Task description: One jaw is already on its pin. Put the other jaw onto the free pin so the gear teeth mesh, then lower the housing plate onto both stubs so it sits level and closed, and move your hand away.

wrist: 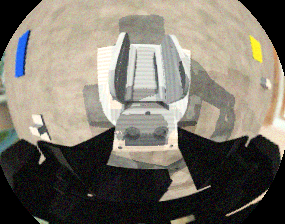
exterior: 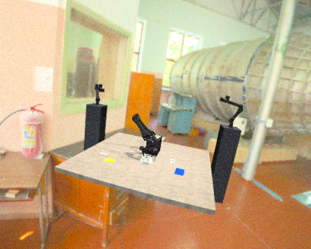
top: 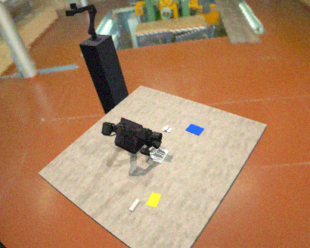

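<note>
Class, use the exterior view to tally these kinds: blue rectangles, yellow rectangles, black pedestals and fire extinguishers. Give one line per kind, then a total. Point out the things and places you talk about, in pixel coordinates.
Blue rectangle (top: 194, 129) (exterior: 179, 171) (wrist: 23, 54): 1
Yellow rectangle (top: 154, 199) (exterior: 109, 160) (wrist: 256, 49): 1
Black pedestals (top: 107, 75) (exterior: 95, 125) (exterior: 225, 163): 2
Fire extinguisher (exterior: 32, 133): 1
Total: 5

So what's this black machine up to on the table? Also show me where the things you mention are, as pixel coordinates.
A robot arm (top: 131, 137) (exterior: 152, 146) is working over a small white jaw assembly (top: 164, 156) (exterior: 146, 159) (wrist: 104, 65). Its gripper (top: 152, 147) (exterior: 146, 154) (wrist: 145, 129) is shut on a part of that assembly; which part is hard to tell. The job is to mesh two toothed jaws on pins, then close a plate over them. Two long jaws show, but meshing and a level fit can't be confirmed. The gripper isn't clear of the assembly.
</note>
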